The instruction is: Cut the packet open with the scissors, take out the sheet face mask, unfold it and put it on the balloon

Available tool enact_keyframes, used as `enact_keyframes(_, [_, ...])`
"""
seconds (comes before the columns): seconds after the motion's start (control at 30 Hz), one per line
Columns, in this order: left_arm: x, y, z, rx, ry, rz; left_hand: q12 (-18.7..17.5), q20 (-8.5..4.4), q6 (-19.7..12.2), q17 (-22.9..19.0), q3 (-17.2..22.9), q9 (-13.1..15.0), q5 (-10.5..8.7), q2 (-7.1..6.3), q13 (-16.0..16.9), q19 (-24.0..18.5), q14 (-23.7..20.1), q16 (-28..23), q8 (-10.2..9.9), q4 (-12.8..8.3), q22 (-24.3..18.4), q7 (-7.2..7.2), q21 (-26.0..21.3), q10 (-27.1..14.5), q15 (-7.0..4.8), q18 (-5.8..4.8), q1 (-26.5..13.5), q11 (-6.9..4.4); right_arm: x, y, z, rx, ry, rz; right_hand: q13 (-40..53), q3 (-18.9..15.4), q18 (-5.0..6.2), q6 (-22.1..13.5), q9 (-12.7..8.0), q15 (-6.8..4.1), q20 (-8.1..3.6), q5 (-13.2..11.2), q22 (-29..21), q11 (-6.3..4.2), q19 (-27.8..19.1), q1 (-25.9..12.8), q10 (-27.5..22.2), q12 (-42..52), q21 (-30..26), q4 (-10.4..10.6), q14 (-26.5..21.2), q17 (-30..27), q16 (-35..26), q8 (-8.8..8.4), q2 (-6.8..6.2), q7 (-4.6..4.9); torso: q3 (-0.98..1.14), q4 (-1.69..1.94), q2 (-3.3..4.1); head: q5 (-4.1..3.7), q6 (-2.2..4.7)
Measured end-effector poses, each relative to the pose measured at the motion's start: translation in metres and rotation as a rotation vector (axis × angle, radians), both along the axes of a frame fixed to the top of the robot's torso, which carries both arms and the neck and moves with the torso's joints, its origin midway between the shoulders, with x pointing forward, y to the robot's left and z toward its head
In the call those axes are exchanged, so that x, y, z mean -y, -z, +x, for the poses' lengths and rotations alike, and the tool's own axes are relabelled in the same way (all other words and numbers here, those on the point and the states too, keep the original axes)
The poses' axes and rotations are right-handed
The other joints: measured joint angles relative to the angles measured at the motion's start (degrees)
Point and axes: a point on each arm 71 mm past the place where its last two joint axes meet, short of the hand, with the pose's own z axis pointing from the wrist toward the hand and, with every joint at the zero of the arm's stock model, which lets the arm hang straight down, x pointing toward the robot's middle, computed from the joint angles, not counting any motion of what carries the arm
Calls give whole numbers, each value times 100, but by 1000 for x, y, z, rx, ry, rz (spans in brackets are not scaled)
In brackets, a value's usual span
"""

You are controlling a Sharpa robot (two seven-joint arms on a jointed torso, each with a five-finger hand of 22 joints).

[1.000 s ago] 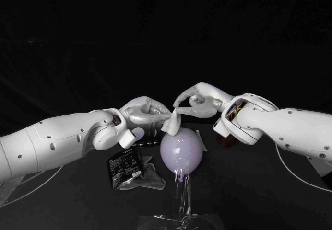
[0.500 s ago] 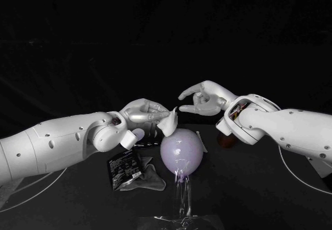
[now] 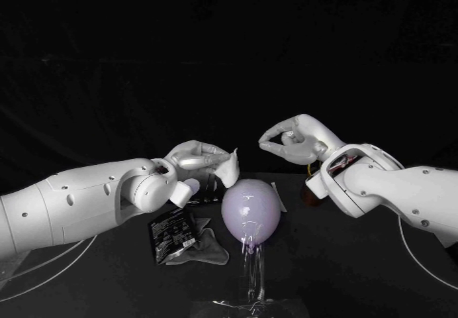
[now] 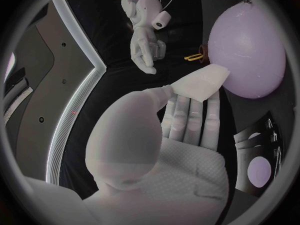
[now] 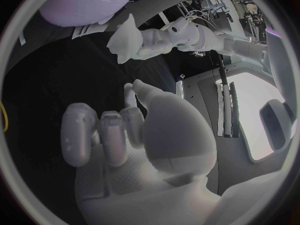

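Left hand (image 3: pixel 198 159) pinches the folded sheet mask (image 3: pixel 227 170) just above the centre-frame balloon (image 3: pixel 251 209), presumably for unfolding; right hand (image 3: pixel 289 141), right of centre, curls empty.

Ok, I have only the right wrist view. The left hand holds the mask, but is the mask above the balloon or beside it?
Observer: Beside it. In the head view the left hand pinches the folded mask next to the top of the balloon, on the left arm's side.
Operator: And where is the packet?
Observer: The packet lies on the table, also on the left arm's side of the balloon.
Operator: What keeps the balloon up?
Observer: A clear stand under it, which rests on the table.
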Motion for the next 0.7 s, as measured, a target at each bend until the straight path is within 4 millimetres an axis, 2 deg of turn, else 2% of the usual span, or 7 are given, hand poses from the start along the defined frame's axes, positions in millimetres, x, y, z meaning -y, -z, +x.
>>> enact_keyframes(0.2, [-1,1,0,-23,-68,-4,0,-14,0,52,261,0,-10,-113,0,-14,0,57,0,-226,69,0,132,52,0,-1,-114,-10,-14,13,-17,-52,14,31,-1,47,0,0,0,-19,0,23,1,0,0,23,0,92,21,-16,19,1,0,0,23,0,0,1,-4,13,2])
enact_keyframes(0.27, [-1,1,-1,-29,-86,-9,0,-46,0,69,325,1,11,-148,-1,-58,0,67,0,-246,109,0,190,52,0,-1,-149,-11,-21,16,-19,-65,19,37,-2,47,-1,0,-4,-19,0,23,1,0,0,23,0,107,21,-16,19,1,0,0,23,0,0,1,-5,15,2])
enact_keyframes(0.47, [0,2,-2,-44,-121,-23,0,-40,-1,105,562,1,12,-203,-1,-169,0,95,0,-418,203,0,330,52,1,-3,-264,-10,-39,23,-19,-61,37,36,-5,47,-1,0,-31,-19,-5,23,1,0,2,23,-1,108,21,-16,19,5,0,0,22,0,0,6,-4,12,18])
enact_keyframes(0.57, [1,2,-2,-49,-133,-30,0,-44,-1,120,634,4,13,-202,-1,-209,-1,117,-34,-461,241,0,389,52,0,-5,-311,-10,-45,25,-16,-43,53,26,-6,47,-2,-24,-48,-19,-22,23,0,0,18,1,-1,107,21,-16,19,5,-2,-1,-45,23,1,8,1,8,23])
enact_keyframes(0.6, [1,2,-3,-51,-137,-32,0,-52,1,131,664,214,13,-212,-1,-240,-4,117,-53,-490,265,2,431,52,-3,-4,-347,-10,-47,26,-15,-36,57,22,-7,47,-2,-36,-56,-19,-22,23,0,-1,18,-9,-1,107,18,-16,19,5,-3,-18,-55,35,-1,8,1,7,23])
enact_keyframes(0.7, [1,2,-3,-55,-145,-37,0,-47,21,146,734,219,14,-225,-1,-293,-22,142,-68,-559,323,22,514,52,-20,-5,-425,-10,-53,29,-12,-15,66,10,-13,16,-2,-78,-88,-19,-23,23,-2,-1,18,-80,-1,103,-52,15,19,5,-4,-74,-125,77,-3,9,3,5,24])
